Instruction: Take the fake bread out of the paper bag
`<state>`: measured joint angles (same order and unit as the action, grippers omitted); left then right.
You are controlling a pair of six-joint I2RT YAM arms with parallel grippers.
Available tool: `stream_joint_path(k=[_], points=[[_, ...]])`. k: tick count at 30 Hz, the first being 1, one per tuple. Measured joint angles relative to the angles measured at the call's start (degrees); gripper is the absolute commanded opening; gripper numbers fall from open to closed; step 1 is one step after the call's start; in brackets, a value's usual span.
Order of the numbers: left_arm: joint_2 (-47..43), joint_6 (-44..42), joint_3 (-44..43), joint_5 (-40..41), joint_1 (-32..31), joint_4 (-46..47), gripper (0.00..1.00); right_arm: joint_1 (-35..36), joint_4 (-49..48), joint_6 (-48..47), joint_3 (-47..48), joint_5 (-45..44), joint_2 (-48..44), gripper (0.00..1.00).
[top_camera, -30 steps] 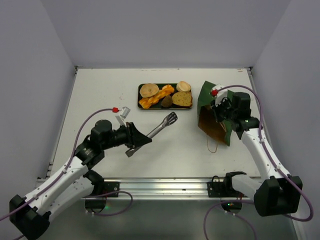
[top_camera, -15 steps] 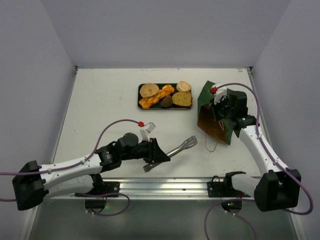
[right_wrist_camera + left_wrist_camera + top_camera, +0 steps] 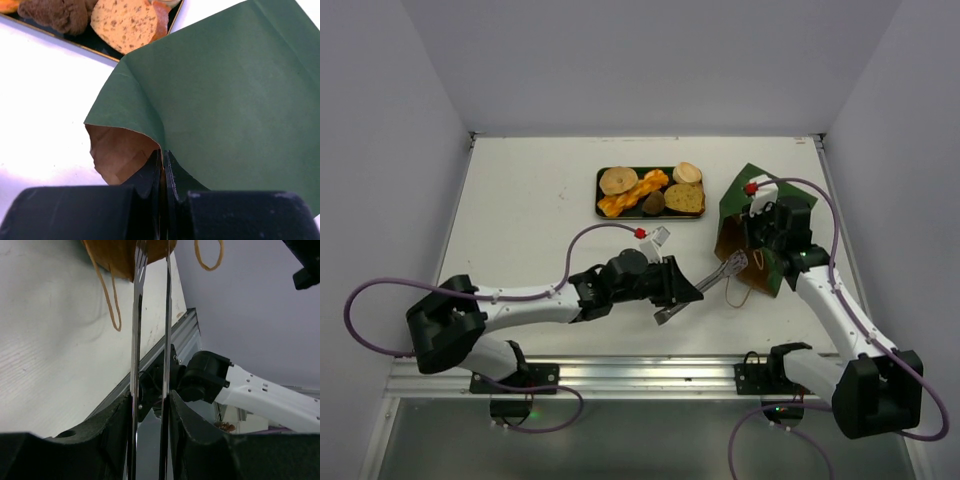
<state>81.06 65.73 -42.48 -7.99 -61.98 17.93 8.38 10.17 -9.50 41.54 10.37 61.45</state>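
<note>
The paper bag (image 3: 748, 228), dark green outside and brown inside, lies tilted at the right with its mouth toward the left. My right gripper (image 3: 767, 232) is shut on the bag's upper rim (image 3: 163, 150). My left gripper (image 3: 672, 290) is shut on metal tongs (image 3: 712, 279), whose tips (image 3: 152, 255) reach the bag's brown mouth (image 3: 122, 255). The fake bread (image 3: 650, 192), a braided loaf, round buns, a toast slice and a dark piece, lies on the flat dark green tray (image 3: 601, 196). The toast slice (image 3: 127, 22) also shows in the right wrist view. I cannot see inside the bag.
The bag's twine handle (image 3: 741, 293) lies looped on the table in front of its mouth. A metal rail (image 3: 620, 375) runs along the near edge. White walls enclose the table on three sides.
My left arm has swept right with the tongs, from mid-left of the table to the bag's mouth. The right gripper has kept its hold on the bag, which shifted slightly.
</note>
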Motion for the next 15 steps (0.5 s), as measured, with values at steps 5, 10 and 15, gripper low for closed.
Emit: stream_joint_path(k=[5, 10, 15], points=[[6.21, 2.34, -3.58, 1.05, -0.04, 0.79, 0.38, 0.70, -1.44, 1.40, -0.02, -0.87, -0.48, 0.04], [11.02, 4.92, -5.57, 2.62, -0.04, 1.11, 0.38, 1.01, -2.03, 2.14, -0.26, -1.05, -0.76, 0.04], [15.65, 7.21, -9.53, 4.66, -0.02, 1.03, 0.39, 1.09, -2.29, 2.80, -0.81, -1.03, -1.09, 0.05]])
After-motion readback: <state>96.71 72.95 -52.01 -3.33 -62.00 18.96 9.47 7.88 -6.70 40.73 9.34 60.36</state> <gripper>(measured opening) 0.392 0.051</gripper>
